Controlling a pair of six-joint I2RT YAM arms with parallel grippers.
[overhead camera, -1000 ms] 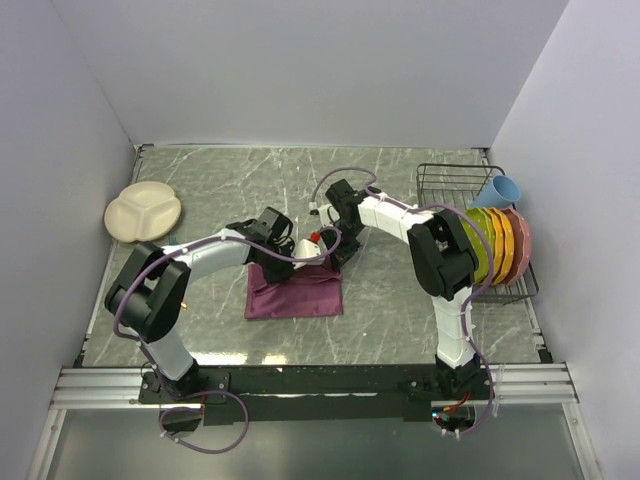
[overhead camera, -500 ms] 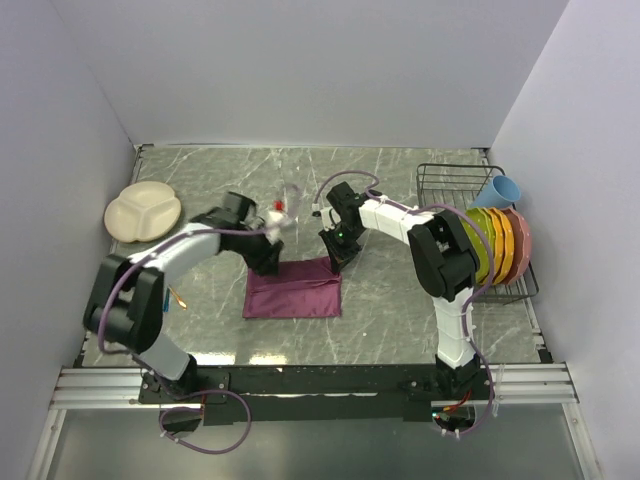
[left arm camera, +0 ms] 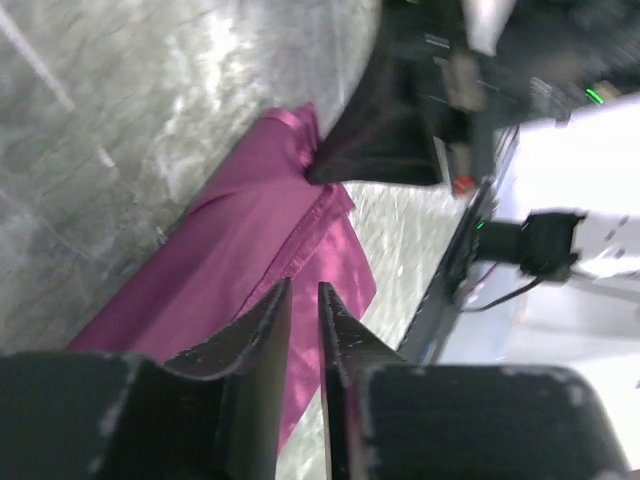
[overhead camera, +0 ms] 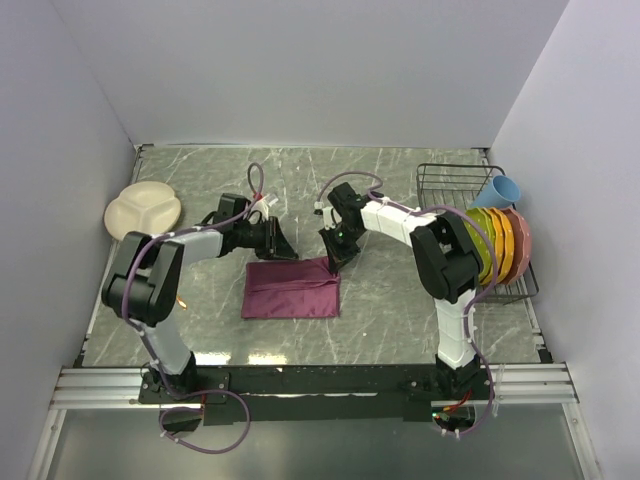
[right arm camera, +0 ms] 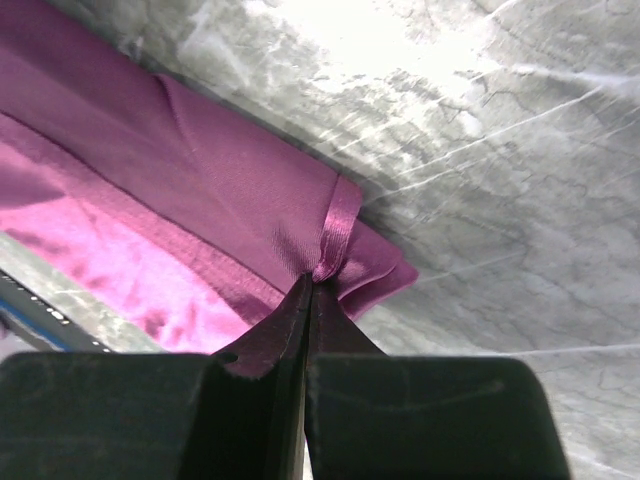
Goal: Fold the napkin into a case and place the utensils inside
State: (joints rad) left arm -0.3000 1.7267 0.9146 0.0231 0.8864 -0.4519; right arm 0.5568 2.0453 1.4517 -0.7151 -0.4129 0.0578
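Observation:
The maroon napkin (overhead camera: 290,291) lies folded into a flat rectangle on the marble table. My right gripper (overhead camera: 335,259) is shut on its far right corner, pinching a bunched hem (right arm camera: 335,225) low at the table. My left gripper (overhead camera: 284,247) hovers just above the middle of the napkin's far edge, jaws a narrow gap apart and empty. In the left wrist view the gripper (left arm camera: 305,290) is over the cloth (left arm camera: 230,250). The right wrist view shows the gripper (right arm camera: 310,282) and cloth (right arm camera: 200,180). A thin orange sliver (overhead camera: 180,298) by the left arm may be the spoon. The blue fork is hidden.
A cream divided plate (overhead camera: 143,211) sits at the far left. A wire rack (overhead camera: 455,182) at the right holds coloured plates (overhead camera: 502,245) and a blue cup (overhead camera: 500,190). Walls close in the table on three sides.
My left gripper let go of the napkin's far edge, swung up and away, and now sits by the middle of that edge. The napkin settled flatter. The right gripper kept its pinch.

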